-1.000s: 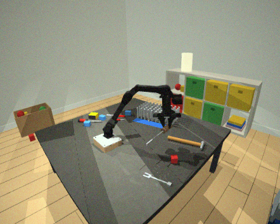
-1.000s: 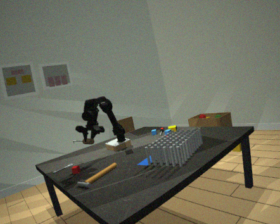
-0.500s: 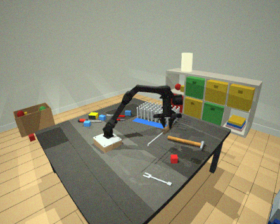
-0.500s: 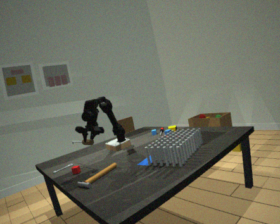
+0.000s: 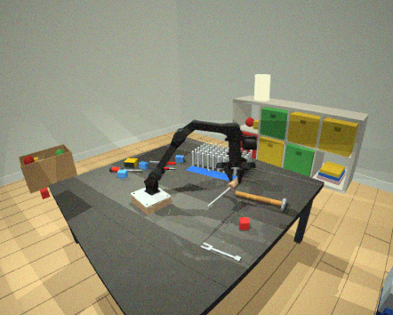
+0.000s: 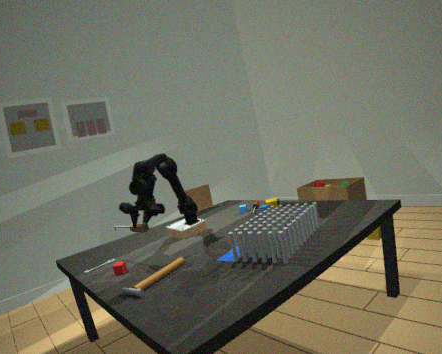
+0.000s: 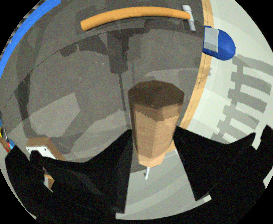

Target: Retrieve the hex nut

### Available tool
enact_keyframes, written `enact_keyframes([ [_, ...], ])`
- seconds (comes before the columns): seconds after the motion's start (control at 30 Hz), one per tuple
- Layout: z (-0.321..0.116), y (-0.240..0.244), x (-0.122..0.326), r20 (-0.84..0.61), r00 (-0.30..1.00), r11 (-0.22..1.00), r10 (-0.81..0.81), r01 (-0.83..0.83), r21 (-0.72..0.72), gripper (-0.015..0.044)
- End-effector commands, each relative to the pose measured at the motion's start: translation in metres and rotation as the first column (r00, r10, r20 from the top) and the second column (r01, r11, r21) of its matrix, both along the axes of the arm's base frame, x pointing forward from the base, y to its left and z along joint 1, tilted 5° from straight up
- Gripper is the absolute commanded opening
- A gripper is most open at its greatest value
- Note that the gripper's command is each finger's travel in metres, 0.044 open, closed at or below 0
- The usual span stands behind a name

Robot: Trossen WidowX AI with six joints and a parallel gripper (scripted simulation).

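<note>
My gripper (image 5: 234,181) (image 6: 139,226) (image 7: 152,132) is shut on the wooden handle of a hook tool. The hook tool (image 5: 220,197) (image 6: 123,227) (image 7: 157,125) has a thin pale shaft with a small bent tip and is held in the air above the table, clear of the spacers. The metal spacers (image 5: 203,159) (image 6: 272,241) stand upright in a dense block. The blue taped strip (image 5: 207,173) (image 6: 228,256) (image 7: 24,25) lies along their front. The hex nut cannot be made out in any view.
A hammer (image 5: 260,198) (image 6: 160,273) (image 7: 132,12), a red cube (image 5: 244,223) (image 6: 120,268) and a wrench (image 5: 220,252) (image 6: 100,265) lie on the table. Screwdrivers and blue and yellow blocks (image 5: 131,163) (image 6: 272,202) lie on the spacers' other side.
</note>
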State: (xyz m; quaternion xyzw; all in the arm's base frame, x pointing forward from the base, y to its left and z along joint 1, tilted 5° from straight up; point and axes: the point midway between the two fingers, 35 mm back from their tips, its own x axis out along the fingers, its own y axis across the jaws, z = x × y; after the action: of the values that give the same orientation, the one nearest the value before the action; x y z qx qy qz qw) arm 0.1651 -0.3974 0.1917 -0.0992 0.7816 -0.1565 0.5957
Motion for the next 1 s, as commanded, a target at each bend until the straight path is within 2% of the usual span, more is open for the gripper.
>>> enact_keyframes([
  [0.0,-0.005,-0.001,-0.001,-0.01,1.0,1.0,0.003,-0.003,0.001,0.0],
  [0.97,-0.027,-0.007,0.003,-0.01,1.0,1.0,0.003,-0.003,0.001,0.0],
])
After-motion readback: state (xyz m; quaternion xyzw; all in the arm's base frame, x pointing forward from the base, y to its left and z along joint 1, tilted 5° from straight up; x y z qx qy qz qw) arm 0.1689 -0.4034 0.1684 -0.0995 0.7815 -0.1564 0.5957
